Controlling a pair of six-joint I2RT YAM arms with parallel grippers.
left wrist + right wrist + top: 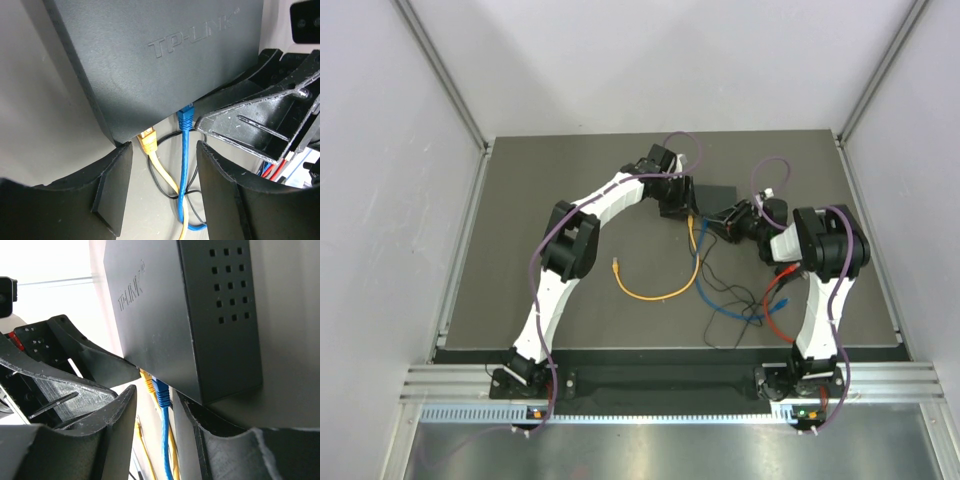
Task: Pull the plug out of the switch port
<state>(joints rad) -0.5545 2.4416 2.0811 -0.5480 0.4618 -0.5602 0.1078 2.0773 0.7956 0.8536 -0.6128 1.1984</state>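
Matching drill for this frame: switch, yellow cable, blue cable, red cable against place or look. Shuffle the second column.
1 switch
2 yellow cable
3 blue cable
4 red cable

A lies beside the right arm
B free end loose on the table
C matte black
D its plug sits right of the yellow one in the left wrist view

Pairs: 1-C, 2-B, 3-D, 4-A

Matte-black switch (165,315) with a grid of small vent holes, blue plug (185,117), yellow plug (148,140), red cable (773,300), dark grey table mat (520,200), white-and-black arms (610,200), purple wiring (532,270)
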